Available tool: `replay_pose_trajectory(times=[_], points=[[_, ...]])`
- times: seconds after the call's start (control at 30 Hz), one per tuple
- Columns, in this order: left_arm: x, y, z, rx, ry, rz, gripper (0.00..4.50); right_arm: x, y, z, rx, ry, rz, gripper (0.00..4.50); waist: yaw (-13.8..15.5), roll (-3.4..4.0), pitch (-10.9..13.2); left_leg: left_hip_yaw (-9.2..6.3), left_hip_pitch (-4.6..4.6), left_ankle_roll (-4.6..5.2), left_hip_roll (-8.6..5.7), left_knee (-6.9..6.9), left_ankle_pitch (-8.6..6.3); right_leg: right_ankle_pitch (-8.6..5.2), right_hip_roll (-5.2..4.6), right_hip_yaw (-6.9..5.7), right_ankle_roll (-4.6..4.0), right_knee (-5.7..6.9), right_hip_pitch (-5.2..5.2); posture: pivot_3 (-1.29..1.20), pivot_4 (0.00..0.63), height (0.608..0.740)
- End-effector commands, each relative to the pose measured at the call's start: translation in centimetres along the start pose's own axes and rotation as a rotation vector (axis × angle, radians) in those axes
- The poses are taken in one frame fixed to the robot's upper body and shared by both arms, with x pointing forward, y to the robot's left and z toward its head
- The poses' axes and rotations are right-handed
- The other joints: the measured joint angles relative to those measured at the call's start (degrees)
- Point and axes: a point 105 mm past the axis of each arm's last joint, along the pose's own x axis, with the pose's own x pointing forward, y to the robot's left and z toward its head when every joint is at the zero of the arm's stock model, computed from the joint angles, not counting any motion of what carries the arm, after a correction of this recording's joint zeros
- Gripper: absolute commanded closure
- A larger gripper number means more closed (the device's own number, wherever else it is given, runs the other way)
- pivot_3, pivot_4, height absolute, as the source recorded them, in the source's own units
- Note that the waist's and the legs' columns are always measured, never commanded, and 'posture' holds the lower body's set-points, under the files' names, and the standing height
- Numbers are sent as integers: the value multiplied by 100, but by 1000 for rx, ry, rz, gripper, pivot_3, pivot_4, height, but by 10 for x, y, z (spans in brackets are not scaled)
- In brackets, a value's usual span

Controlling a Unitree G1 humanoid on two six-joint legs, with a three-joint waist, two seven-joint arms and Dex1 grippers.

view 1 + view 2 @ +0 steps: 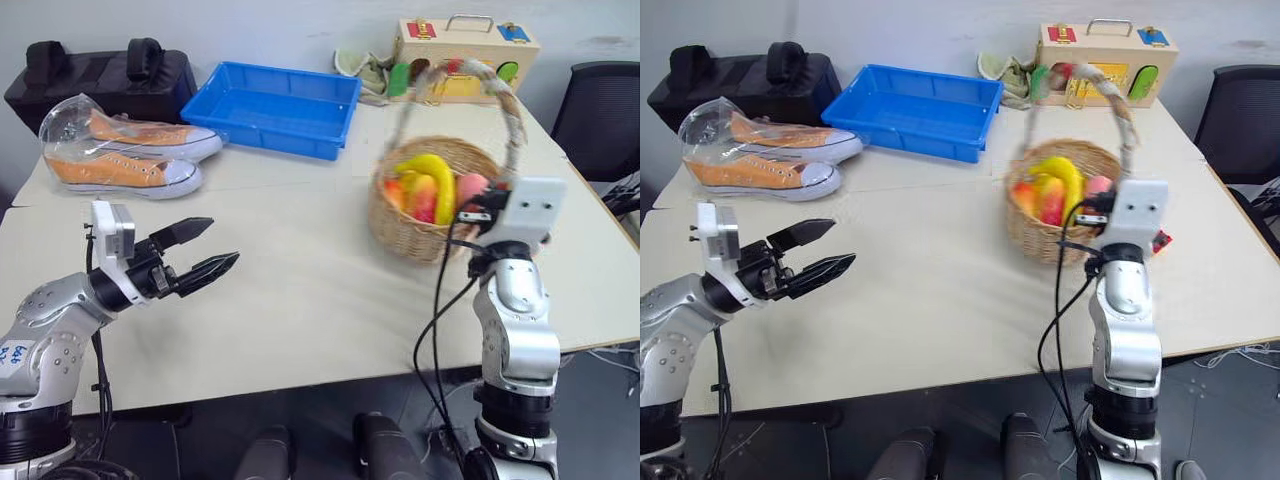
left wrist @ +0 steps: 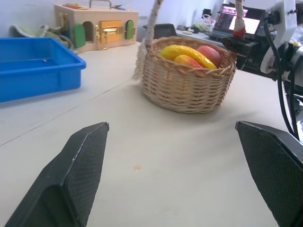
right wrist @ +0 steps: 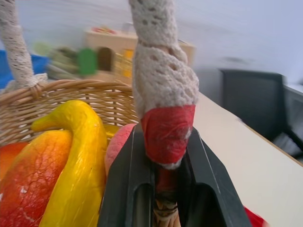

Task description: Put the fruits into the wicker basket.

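Fruits, a banana, mango and peach, lie inside the wicker basket just above the table's right side. At left, the left gripper hovers spread wide, holding nothing. At right, the right gripper is clamped on the basket's handle.

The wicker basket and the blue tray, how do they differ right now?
The wicker basket is round, woven and tan, while the blue tray is rectangular plastic. The basket holds the fruits; the tray looks empty. The basket has a tall arched handle, gripped by the right gripper; the tray has none. Only the tray sits on the table; the basket is held just above the tabletop.
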Motion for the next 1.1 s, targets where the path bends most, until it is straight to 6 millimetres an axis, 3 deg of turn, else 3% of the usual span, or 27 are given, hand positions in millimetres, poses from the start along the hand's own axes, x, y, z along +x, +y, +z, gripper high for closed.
replay_pose_trajectory(times=[0.03, 0.3, 0.57, 0.73, 0.9, 1.03, 1.1], points=[[4, 1, 10, 48, -23, -19, 0, -7, -15, 13, -13, -61, -119, 4301, 2, 0, 0, -2, 2, -1, 5, 0, 0, 0, 2, -2, 0, 8, 0, 0, 150, 740], [4, 1, 12, 58, -21, -22, 0, -6, -8, 5, 69, -30, -117, 4301, 24, -1, -1, -4, 3, -2, 2, -1, 1, 0, 3, -2, 0, 9, 0, 0, 150, 740], [-4, -1, 10, 54, -22, 5, 0, -4, 0, 28, 85, -112, 0, 1676, 23, -1, -1, -4, 2, -2, 7, -2, 1, 0, 1, -1, 0, 9, -1, 0, 150, 740], [-8, -1, 9, 54, -13, 16, 0, -10, -12, 46, 56, -155, 102, 96, 49, -1, -1, -7, 0, 0, 4, -2, 0, 0, 0, -2, 0, 6, 0, 0, 150, 740], [-14, 4, 6, 54, 2, 32, 0, -20, -20, 60, 20, -159, 283, 41, 53, -1, -1, -9, 0, 7, 1, 1, -4, 0, -2, -2, 0, -16, 7, 0, 150, 740], [-22, 8, -1, 49, 33, 44, 0, -34, -32, 60, 5, -111, 404, 41, 48, -1, -1, -8, 1, 9, 6, -2, -5, 0, -2, -2, 0, -24, 8, 0, 150, 740], [-28, 10, -7, 41, 66, 43, 0, -51, -28, 62, -56, -119, 587, 41, 55, -1, -1, -6, -1, 9, 7, -3, -5, 0, -2, -2, 0, -27, 8, 0, 150, 740]])
